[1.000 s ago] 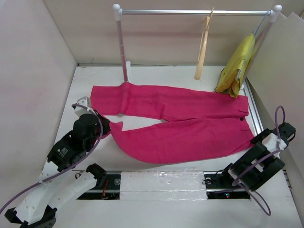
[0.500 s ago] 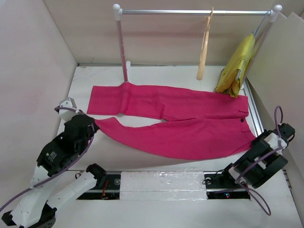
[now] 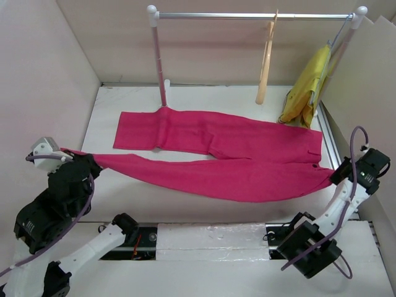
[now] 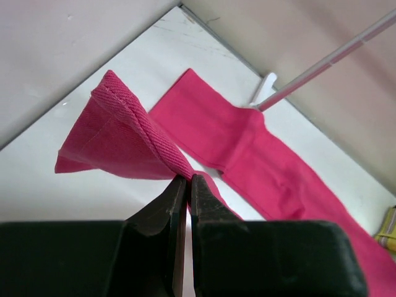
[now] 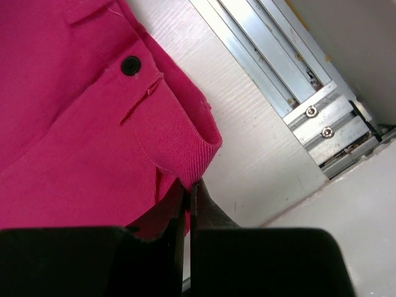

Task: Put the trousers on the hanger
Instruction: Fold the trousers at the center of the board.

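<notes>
Firmly, trousers (image 3: 247,176) pinched between left fingers (image 4: 176,193).

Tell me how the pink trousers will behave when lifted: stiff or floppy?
Probably floppy: the trousers fold sharply where the left gripper pinches the hem. Likely to sag: the right gripper holds only a waistband corner; the far leg lies flat on the table. Perhaps grippy: the weave looks ribbed.

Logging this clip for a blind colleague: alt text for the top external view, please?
Magenta trousers stretch across a white table, the near leg held taut between the left gripper at its cuff and the right gripper at the waistband. Behind, a wooden hanger and a yellow garment hang from a metal rail.
</notes>
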Motion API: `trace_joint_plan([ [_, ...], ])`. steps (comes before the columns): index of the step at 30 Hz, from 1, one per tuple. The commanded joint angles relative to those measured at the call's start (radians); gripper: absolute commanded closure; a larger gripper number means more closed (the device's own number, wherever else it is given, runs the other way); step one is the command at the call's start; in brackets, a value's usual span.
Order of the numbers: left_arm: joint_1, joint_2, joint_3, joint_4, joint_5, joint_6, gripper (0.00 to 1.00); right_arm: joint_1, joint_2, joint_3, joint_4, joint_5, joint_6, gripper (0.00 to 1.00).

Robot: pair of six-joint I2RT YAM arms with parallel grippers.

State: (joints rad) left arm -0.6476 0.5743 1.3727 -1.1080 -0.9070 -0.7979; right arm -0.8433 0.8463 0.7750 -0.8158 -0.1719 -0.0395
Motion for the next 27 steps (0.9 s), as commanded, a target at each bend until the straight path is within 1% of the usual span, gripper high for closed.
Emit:
trace_joint_plan([
  [1,-0.026,0.025,-0.03,-0.021,-0.133,-0.009,1.0,0.038,0.036,0.14,-0.016,0.054,-0.045,1.0],
  [3,-0.026,0.032,-0.087,0.011,-0.156,-0.003,1.0,0.061,0.11,0.18,0.012,0.06,-0.049,1.0],
  [5,-0.026,0.071,-0.13,0.046,-0.171,0.005,1.0,0.07,0.195,0.245,0.053,0.042,-0.057,1.0],
  [6,-0.026,0.071,-0.13,0.028,-0.171,-0.041,1.0,0.07,0.223,0.245,0.066,0.035,-0.059,1.0],
  [9,-0.026,0.117,-0.179,0.112,-0.19,-0.037,1.0,0.127,0.296,0.28,0.151,0.049,-0.022,1.0],
  [10,-0.026,0.148,-0.178,0.122,-0.169,-0.037,1.0,0.16,0.347,0.286,0.173,0.06,-0.011,1.0],
  [12,-0.026,0.186,-0.185,0.143,-0.176,-0.044,1.0,0.185,0.405,0.326,0.21,0.063,0.012,1.0],
  [14,-0.026,0.254,-0.205,0.181,-0.164,-0.017,1.0,0.207,0.508,0.366,0.215,0.048,0.021,1.0],
  [16,-0.001,0.32,-0.216,0.18,-0.182,-0.029,1.0,0.231,0.589,0.441,0.221,0.035,0.023,1.0],
  [18,0.055,0.343,-0.259,0.273,-0.178,0.023,1.0,0.247,0.631,0.484,0.231,0.034,0.035,1.0],
  [19,0.095,0.366,-0.276,0.324,-0.118,0.116,1.0,0.259,0.648,0.522,0.239,0.035,0.038,1.0],
  [20,0.144,0.375,-0.296,0.392,-0.086,0.146,1.0,0.259,0.687,0.539,0.248,0.026,0.036,1.0],
  [21,0.249,0.39,-0.308,0.436,-0.045,0.176,1.0,0.268,0.71,0.558,0.248,0.019,0.038,1.0],
  [22,0.306,0.418,-0.316,0.474,0.047,0.221,1.0,0.268,0.733,0.59,0.248,0.012,0.067,1.0],
  [23,0.357,0.432,-0.322,0.547,0.08,0.283,1.0,0.279,0.776,0.607,0.254,0.006,0.078,1.0],
  [24,0.44,0.476,-0.317,0.58,0.111,0.316,1.0,0.289,0.798,0.622,0.26,0.005,0.082,1.0],
  [26,0.483,0.536,-0.284,0.632,0.12,0.36,1.0,0.289,0.845,0.678,0.265,-0.003,0.093,1.0],
  [27,0.483,0.608,-0.264,0.646,0.106,0.373,1.0,0.299,0.894,0.702,0.262,-0.003,0.093,1.0],
])
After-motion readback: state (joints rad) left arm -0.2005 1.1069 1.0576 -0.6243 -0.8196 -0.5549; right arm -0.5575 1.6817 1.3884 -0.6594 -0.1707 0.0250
